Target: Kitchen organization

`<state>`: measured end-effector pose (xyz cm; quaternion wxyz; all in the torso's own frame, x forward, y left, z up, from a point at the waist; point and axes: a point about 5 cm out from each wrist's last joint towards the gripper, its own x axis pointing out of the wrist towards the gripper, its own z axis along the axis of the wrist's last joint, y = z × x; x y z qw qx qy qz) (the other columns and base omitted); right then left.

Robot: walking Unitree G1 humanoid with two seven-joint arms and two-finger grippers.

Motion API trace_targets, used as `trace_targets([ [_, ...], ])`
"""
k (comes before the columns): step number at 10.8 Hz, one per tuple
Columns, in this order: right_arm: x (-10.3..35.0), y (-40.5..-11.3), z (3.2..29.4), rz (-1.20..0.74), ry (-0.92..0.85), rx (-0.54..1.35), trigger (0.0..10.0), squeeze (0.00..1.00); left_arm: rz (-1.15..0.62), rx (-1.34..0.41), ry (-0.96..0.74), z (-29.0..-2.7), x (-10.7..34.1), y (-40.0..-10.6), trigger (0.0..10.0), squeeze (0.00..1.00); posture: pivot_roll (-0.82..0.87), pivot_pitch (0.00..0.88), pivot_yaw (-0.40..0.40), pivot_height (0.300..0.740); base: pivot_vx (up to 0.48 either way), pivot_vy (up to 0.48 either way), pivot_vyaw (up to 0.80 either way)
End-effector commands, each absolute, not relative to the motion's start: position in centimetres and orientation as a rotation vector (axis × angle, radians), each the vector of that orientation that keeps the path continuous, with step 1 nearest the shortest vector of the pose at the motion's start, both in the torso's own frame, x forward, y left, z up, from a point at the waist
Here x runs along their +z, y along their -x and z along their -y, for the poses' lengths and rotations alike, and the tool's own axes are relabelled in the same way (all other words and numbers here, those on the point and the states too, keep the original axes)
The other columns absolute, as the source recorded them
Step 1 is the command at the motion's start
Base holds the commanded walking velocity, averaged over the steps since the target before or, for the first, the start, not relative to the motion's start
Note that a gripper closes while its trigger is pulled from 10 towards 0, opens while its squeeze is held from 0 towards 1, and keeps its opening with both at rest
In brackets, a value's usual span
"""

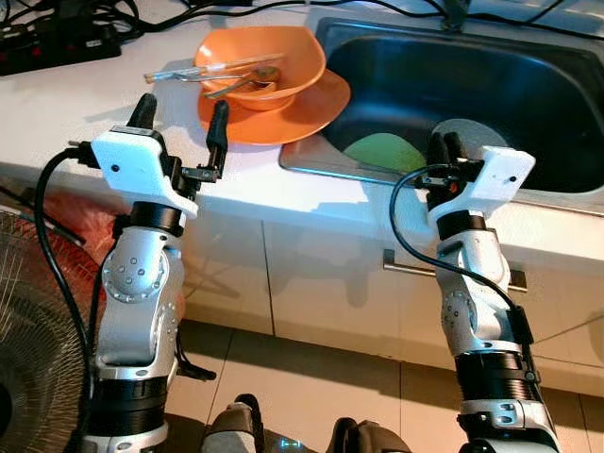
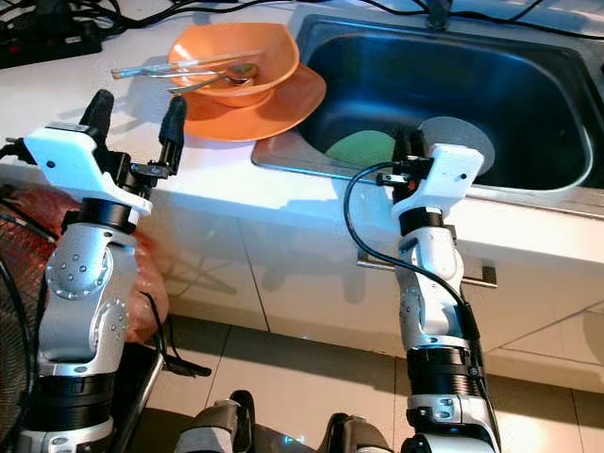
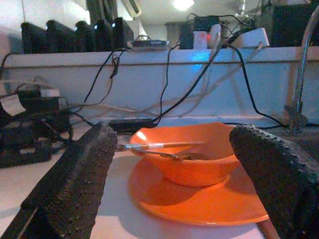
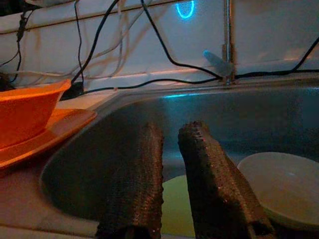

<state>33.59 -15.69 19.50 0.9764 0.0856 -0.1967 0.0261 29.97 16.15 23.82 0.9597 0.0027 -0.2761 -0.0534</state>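
Sitting on the white bench (image 1: 57, 104) just beside the sink (image 1: 528, 57), an orange bowl (image 1: 260, 58) rests on an orange plate (image 1: 302, 109), with chopsticks (image 1: 208, 68) and a spoon (image 1: 247, 83) laid across the bowl. Inside the sink lie a green plate (image 1: 382, 153) and a pale bowl (image 4: 279, 181).

The step in hand looks like reaching for the orange stack. To do it well, the robot would likely bring the left hand (image 1: 179, 123) forward level with the plate's rim and lift the stack flat, since the loose cutlery could slide off if it tilts.

The left hand hovers over the bench edge, near the stack but not touching it, fingers (image 3: 75, 179) spread wide apart and aimed at the bowl. The right hand (image 1: 441, 151) is raised at the sink's front rim, its fingers (image 4: 209, 174) nearly together with a narrow gap, holding nothing and pointing into the basin.
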Motion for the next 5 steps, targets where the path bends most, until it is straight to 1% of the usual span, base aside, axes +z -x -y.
trace_targets([
  [1,19.7,-33.6,15.7,0.409,-0.173,0.053,10.0,0.00,0.544,-0.117,0.018,-15.9,23.8,-30.4,10.0,0.00,0.04,0.200,-0.006,0.740,0.000,0.000,0.00],
  [2,19.8,-33.5,15.9,0.411,-0.167,0.066,10.0,0.00,0.527,-0.129,0.045,-15.6,23.5,-30.6,10.0,0.00,0.04,0.200,-0.006,0.740,0.000,0.000,0.00],
  [4,20.1,-33.4,15.8,0.416,-0.154,0.114,10.0,0.00,0.519,-0.154,0.042,-15.3,23.4,-30.7,10.0,0.00,0.03,0.201,-0.004,0.740,0.000,0.000,0.00],
  [5,21.0,-33.3,15.6,0.435,-0.139,0.201,10.0,0.00,0.516,-0.158,0.051,-15.3,23.4,-30.8,10.0,0.00,0.03,0.201,-0.003,0.740,0.000,0.000,0.00],
])
